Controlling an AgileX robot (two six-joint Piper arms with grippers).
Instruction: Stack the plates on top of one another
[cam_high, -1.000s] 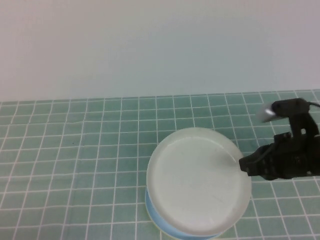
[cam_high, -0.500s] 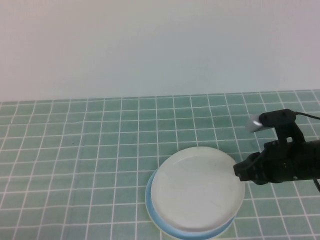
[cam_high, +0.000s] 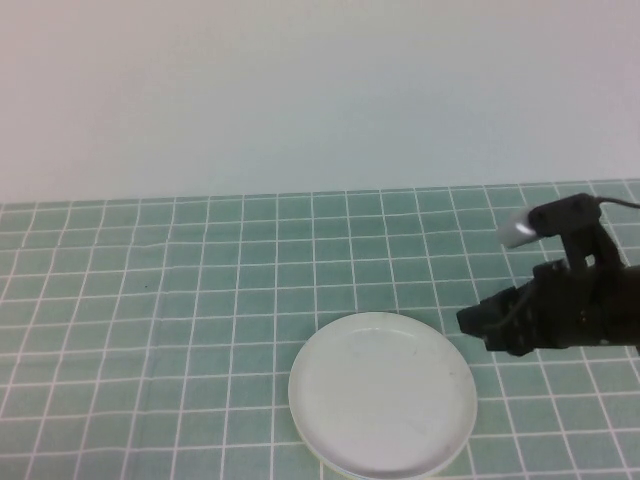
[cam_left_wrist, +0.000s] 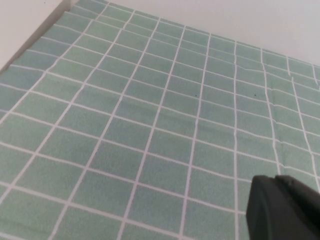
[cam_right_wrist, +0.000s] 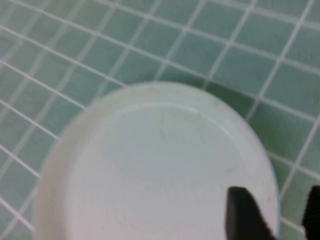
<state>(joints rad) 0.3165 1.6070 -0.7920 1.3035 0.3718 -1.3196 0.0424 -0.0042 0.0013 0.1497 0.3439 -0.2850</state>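
Note:
The white plate lies flat on the green checked cloth near the front, on top of the stack. A thin light blue edge of the plate under it shows only in the right wrist view. The yellow plate is hidden. My right gripper is open just right of the white plate's rim and holds nothing. In the right wrist view one finger hangs over the white plate and the other off its rim. My left gripper is out of the high view, shut and empty, over bare cloth.
The green checked cloth covers the table up to a plain pale wall at the back. The cloth's edge against a pale surface shows in the left wrist view.
The white plate has come down from a tilted, raised hold to lie flat on the stack. My right gripper has let go of it and sits slightly back from its rim.

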